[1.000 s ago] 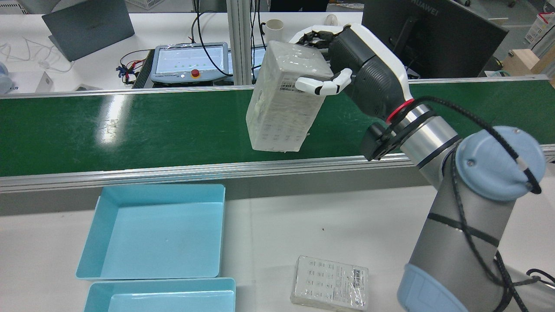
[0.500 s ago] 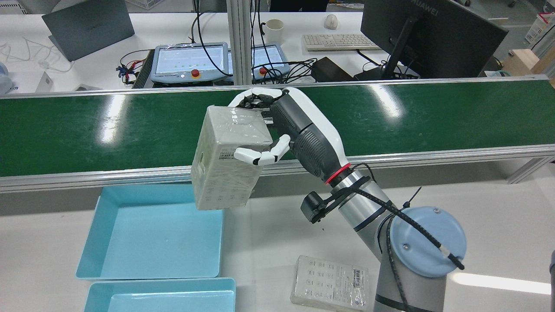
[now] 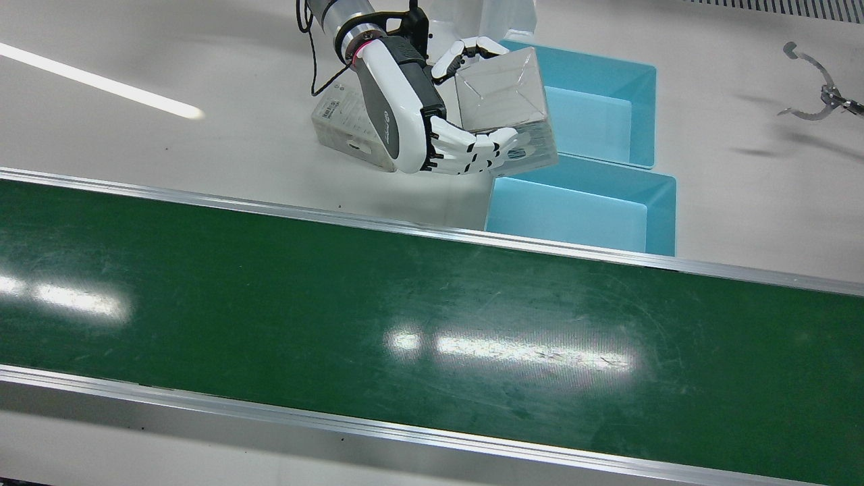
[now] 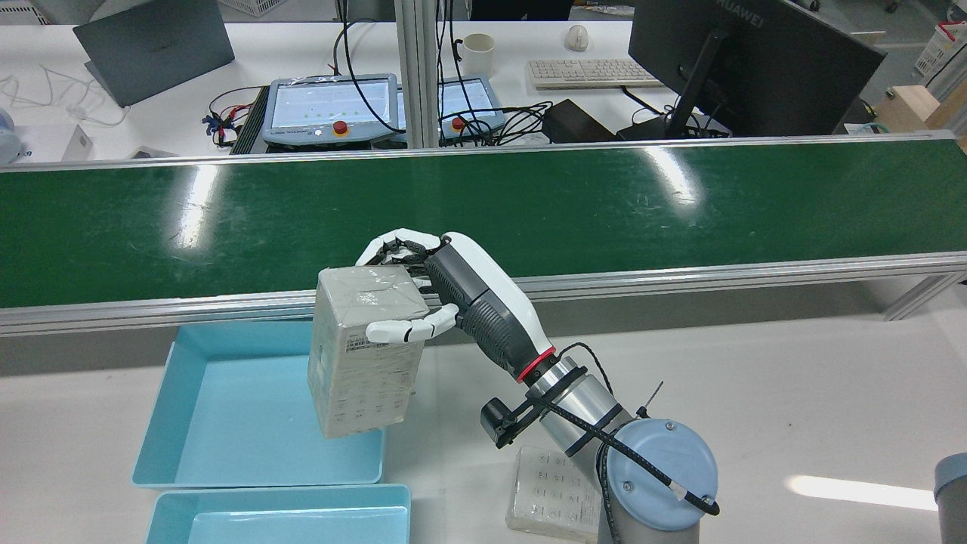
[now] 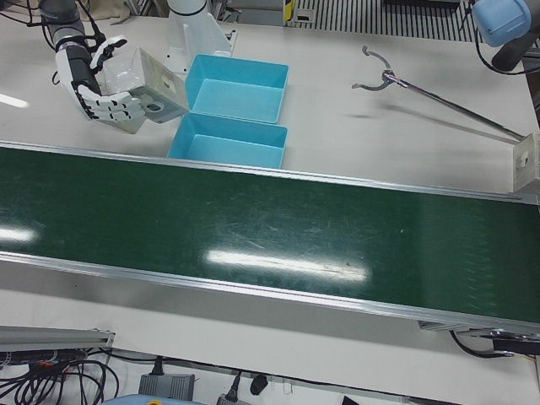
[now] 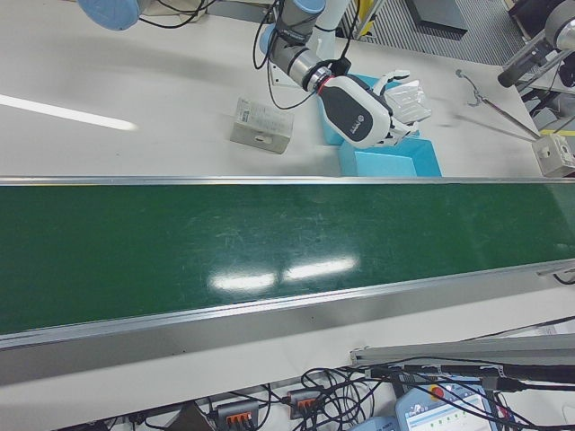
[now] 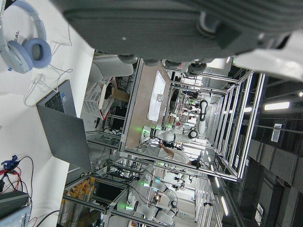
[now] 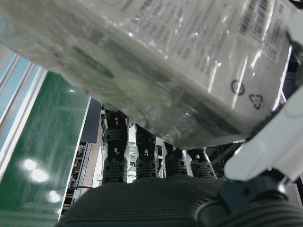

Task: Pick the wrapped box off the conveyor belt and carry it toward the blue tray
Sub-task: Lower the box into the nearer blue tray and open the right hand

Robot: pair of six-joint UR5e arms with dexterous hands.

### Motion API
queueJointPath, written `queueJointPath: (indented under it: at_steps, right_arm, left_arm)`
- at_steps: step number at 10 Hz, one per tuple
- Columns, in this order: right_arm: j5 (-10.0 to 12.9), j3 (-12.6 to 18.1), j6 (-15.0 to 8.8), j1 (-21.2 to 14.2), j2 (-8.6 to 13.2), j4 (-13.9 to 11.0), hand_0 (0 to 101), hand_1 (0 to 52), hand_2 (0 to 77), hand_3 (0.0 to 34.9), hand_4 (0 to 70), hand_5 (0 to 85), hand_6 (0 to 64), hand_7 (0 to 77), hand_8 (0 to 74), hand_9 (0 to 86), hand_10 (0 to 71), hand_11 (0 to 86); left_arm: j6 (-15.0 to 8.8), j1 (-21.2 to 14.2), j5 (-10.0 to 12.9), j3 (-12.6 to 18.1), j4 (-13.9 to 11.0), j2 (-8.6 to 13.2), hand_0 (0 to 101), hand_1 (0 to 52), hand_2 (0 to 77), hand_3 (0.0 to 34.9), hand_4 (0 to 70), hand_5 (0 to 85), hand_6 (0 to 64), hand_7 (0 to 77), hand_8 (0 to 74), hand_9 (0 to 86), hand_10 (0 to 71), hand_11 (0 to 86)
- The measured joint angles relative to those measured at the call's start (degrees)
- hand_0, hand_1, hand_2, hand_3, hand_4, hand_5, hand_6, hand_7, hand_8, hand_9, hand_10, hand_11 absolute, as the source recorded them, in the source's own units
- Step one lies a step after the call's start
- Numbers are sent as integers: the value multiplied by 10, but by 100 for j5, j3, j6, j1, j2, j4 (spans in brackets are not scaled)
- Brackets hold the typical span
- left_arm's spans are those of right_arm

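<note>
- Wrapped box (image 4: 363,351), pale and sheathed in clear film, hangs in the air, off the green conveyor belt (image 4: 483,211) and clear of the white surface (image 4: 755,408).
- Right hand (image 4: 453,302) holds it: the fingers (image 4: 408,329) are clamped across its upper end, a thumb-like one over the near face and the others round the far side.
- In the rear view the box stands roughly upright, slightly tilted, its lower end over the right-hand rim of the blue tray (image 4: 189,423) that lies just beside the belt's near rail.
- A second blue tray (image 4: 279,514) sits touching the first, at the surface's near edge.
- The front view shows the box (image 3: 506,101) overlapping the seam between the two trays (image 3: 607,202).
- Another wrapped box (image 4: 544,491) lies flat on the surface under the right arm's elbow, apart from the trays.
- Left hand: its own camera shows a dark blurred underside (image 7: 156,28) above a tilted view of the lab, and I cannot tell how its fingers stand.
</note>
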Motion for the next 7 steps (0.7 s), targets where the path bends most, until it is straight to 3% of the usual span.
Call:
queueJointPath:
  at_steps: [1,2,3,4,5,6,7]
  right_arm:
    - [1,-100,5,-64,10,23,393,0,436,0,251,415,458,251,513,349,616,213]
    - [4,-185,8,-125,28,38,376,0,436,0,191,420,404,245,453,327,556,169]
    - [7,-268,9,-171,71,42,377,235,164,0,120,251,267,180,256,131,344,76]
    - [9,-340,10,-228,117,47,377,235,164,0,120,251,267,180,256,131,344,76]
    - [12,-391,3,-308,149,50,380,125,131,0,125,115,180,76,147,49,191,65]
    - [13,-439,-5,-375,189,51,381,22,76,0,125,33,71,0,0,16,33,54]
    - [12,-480,-6,-419,253,50,382,82,93,0,125,16,0,0,0,16,0,49]
  left_arm:
    - [0,0,0,0,0,0,0,0,5,0,0,11,0,0,0,0,5,0]
    - [0,0,0,0,0,0,0,0,5,0,0,11,0,0,0,0,5,0]
    - [0,0,0,0,0,0,0,0,5,0,0,11,0,0,0,0,5,0]
    - [0,0,0,0,0,0,0,0,5,0,0,11,0,0,0,0,0,0]
    - [0,0,0,0,0,0,0,0,5,0,0,11,0,5,0,0,0,0]
    - [0,0,0,0,0,0,0,0,5,0,0,11,0,0,0,0,0,0]
    - [0,0,0,0,0,0,0,0,11,0,0,11,0,5,0,0,0,0]
